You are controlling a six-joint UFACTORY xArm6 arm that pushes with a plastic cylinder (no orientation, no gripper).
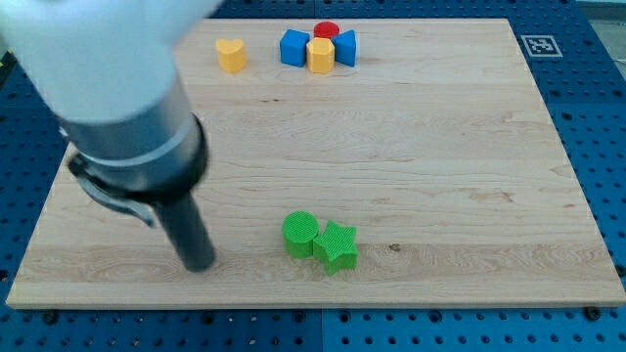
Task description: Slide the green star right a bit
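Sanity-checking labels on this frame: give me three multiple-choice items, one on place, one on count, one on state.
1. Where is my tip relative to the green star?
A. view's left of it
B. view's right of it
C. on top of it

2. How many green blocks are on the board?
A. one
B. two
C. four

3. The green star and the green cylinder are:
A. far apart
B. stacked
C. touching side by side

Key: 1 A, the rod ends left of both green blocks. 2 B, only star and cylinder are green. 3 C, no gap shows between them.
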